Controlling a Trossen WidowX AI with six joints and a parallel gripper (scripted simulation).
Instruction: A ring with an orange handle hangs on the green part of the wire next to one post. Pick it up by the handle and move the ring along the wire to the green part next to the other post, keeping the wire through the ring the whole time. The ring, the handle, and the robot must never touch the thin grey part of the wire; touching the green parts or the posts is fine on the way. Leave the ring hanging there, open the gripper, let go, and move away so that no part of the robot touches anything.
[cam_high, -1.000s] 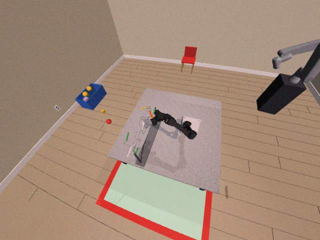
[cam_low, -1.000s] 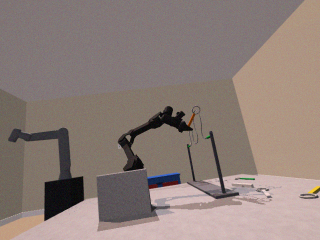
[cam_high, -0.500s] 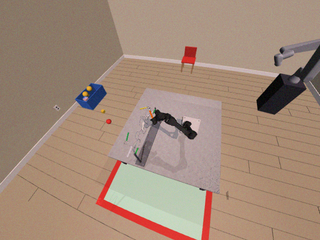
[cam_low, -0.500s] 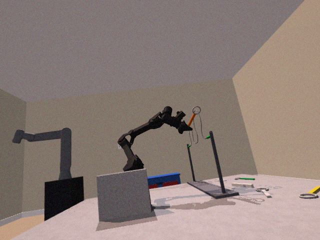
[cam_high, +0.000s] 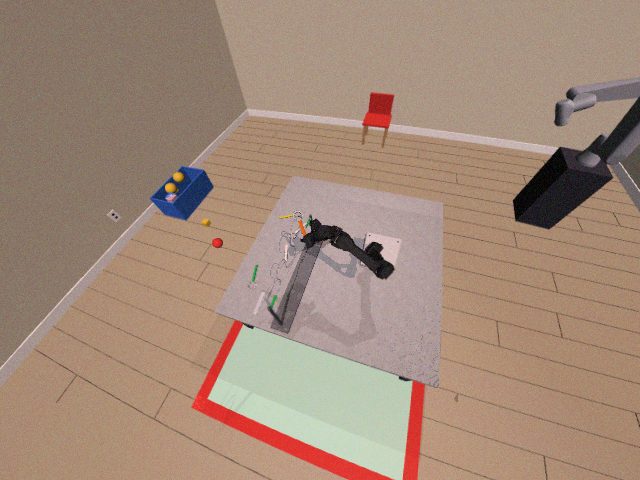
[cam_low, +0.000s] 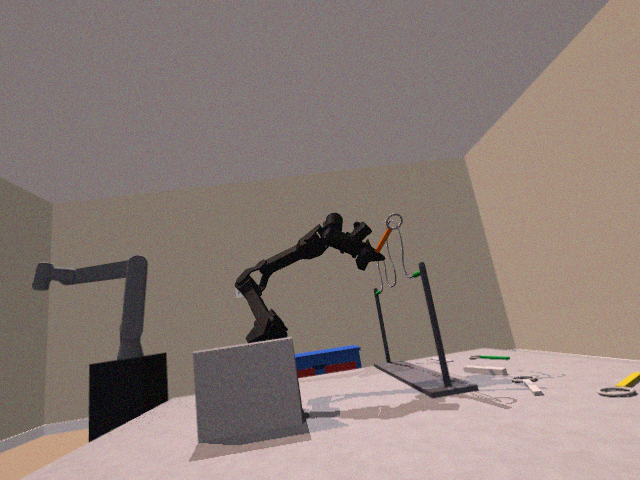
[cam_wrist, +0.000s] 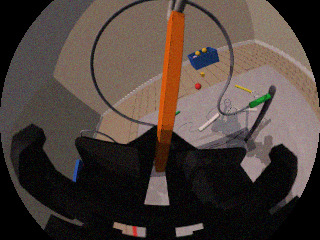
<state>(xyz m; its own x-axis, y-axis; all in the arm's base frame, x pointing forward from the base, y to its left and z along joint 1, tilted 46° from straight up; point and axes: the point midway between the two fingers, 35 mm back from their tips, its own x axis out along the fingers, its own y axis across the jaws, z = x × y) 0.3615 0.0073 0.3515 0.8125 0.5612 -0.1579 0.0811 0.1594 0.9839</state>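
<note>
My gripper (cam_low: 370, 256) (cam_wrist: 160, 130) (cam_high: 306, 238) is shut on the lower end of the orange handle (cam_low: 383, 239) (cam_wrist: 171, 94) (cam_high: 301, 226). The handle points up and away from the fingers, and the thin grey ring (cam_low: 393, 221) (cam_wrist: 92, 54) sits at its top. The ring is high up at the topmost bend of the grey wire (cam_low: 392, 268), between the two dark posts (cam_low: 433, 322) (cam_low: 381, 325). Short green parts (cam_low: 415, 274) (cam_low: 377, 292) join the wire to each post. I cannot tell whether the ring touches the wire.
The posts stand on a dark base plate (cam_low: 423, 379) (cam_high: 297, 289). Loose ring tools with green (cam_low: 491, 357), white (cam_low: 484, 369) and yellow (cam_low: 628, 380) handles lie on the table beside it. A grey box (cam_low: 248, 392) stands near the arm's base. A blue bin (cam_high: 181, 192) is on the floor.
</note>
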